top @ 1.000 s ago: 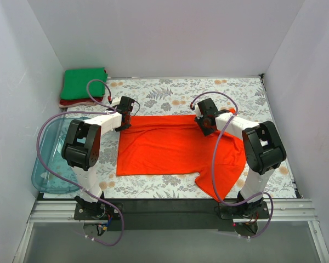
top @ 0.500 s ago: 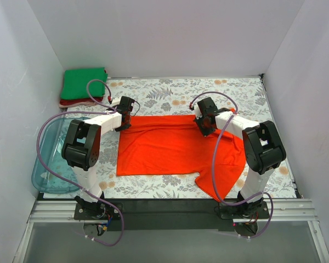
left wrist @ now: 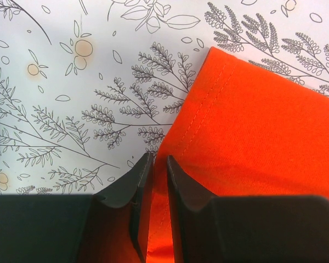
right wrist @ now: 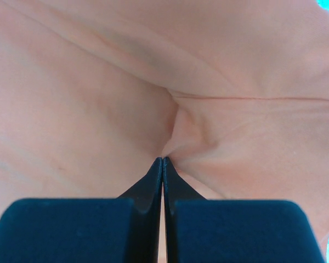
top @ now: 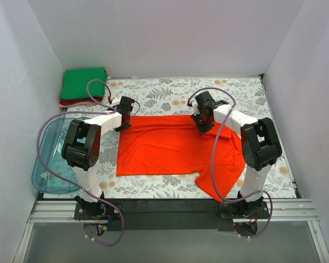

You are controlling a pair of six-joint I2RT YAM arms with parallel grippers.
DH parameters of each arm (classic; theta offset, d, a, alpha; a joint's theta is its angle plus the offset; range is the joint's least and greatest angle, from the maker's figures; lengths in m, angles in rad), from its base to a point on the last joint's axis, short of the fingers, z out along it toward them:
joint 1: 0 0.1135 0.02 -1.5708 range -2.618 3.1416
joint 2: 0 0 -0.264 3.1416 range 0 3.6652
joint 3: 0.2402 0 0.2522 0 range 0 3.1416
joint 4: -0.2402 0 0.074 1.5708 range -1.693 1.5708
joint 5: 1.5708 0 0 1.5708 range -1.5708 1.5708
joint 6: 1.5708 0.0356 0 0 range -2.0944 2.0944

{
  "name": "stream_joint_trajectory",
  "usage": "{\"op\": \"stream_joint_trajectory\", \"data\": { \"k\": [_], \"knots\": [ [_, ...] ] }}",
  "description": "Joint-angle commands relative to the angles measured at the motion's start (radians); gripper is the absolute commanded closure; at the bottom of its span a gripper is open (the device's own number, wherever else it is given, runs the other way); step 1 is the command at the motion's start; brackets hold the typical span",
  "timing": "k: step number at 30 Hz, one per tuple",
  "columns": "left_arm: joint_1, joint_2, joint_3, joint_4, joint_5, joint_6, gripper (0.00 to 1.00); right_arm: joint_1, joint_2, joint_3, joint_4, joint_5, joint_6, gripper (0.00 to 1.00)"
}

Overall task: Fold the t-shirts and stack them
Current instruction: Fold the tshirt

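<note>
Two folds look done: the green shirt (top: pixel 85 83) lies squared on the dark red shirt (top: pixel 70 102) in the far left corner. The orange shirt (top: pixel 170 148) is spread mid-tabletop, mostly flat, with one part trailing toward the near right edge. By my reading its folding has barely begun, and stacking it on the pile is still to come.

The top view gives the layout, with both arms reaching to the shirt's far edge, but hides the jaws. The left wrist view shows the left tool (left wrist: pixel 159 164) with its jaws narrowly apart and not yet closed on the hemmed corner, stitching visible, the printed tabletop (left wrist: pixel 71 98) just beside it. The right wrist view, washed pale, shows the right tool (right wrist: pixel 162 161) with its jaws together, pinching a small pucker of cloth.
</note>
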Motion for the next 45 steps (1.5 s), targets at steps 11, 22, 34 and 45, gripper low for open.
{"op": "stream_joint_trajectory", "data": {
  "k": [11, 22, 34, 45],
  "knots": [
    [-0.001, -0.056, 0.013, -0.011, -0.013, 0.001, 0.83, -0.002, -0.002, 0.090, -0.134, -0.131, 0.027, 0.66],
    [-0.050, -0.236, 0.029, -0.015, 0.027, -0.027, 0.31, -0.305, -0.421, -0.322, 0.202, -0.156, 0.252, 0.40],
    [-0.334, -0.267, -0.020, 0.201, 0.502, -0.246, 0.22, -0.595, -0.522, -0.663, 0.692, -0.464, 0.444, 0.20],
    [-0.461, 0.043, 0.155, 0.353, 0.661, -0.283, 0.27, -0.626, -0.386, -0.666, 0.784, -0.624, 0.387, 0.23]
  ]
}}
